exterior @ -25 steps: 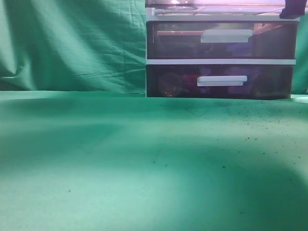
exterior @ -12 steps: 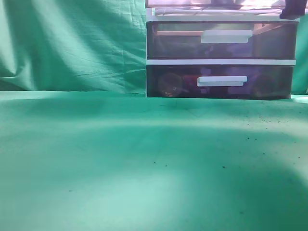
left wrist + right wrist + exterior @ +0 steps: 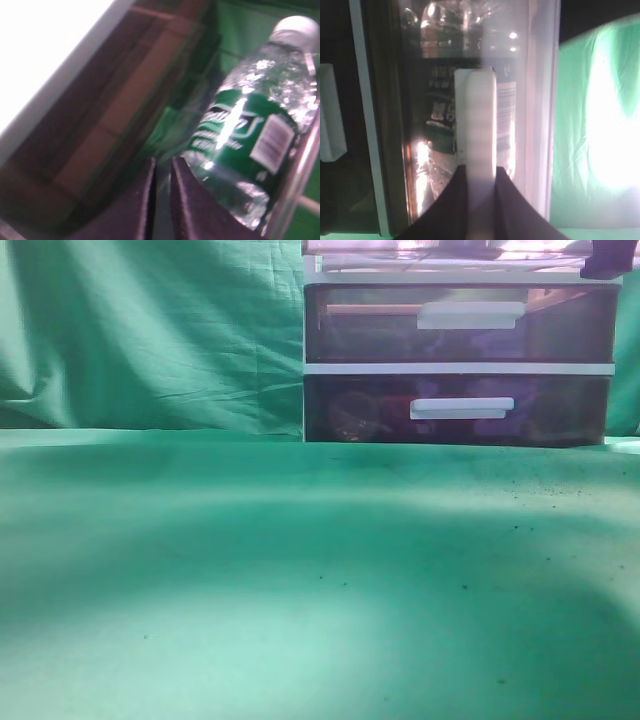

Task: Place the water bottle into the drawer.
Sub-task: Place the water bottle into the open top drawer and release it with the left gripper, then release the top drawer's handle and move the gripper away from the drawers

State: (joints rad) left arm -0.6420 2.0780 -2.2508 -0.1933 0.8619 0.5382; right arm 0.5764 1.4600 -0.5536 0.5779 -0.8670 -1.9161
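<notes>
Water bottle lying inside the open top drawer, right tool pinching the drawer handle.

In the left wrist view, the water bottle (image 3: 255, 135) is lying in the drawer (image 3: 125, 115), white cap pointing away and green label facing up, beside the left tool (image 3: 162, 200), whose dark fingers are sitting close together with only a thin gap and gripping nothing. In the right wrist view, the right tool (image 3: 475, 197) is clamping its fingers on the white handle (image 3: 475, 125), with the bottle showing through the translucent front. In the exterior view, the two lower drawers (image 3: 458, 365) are standing on the green table (image 3: 300, 580).
</notes>
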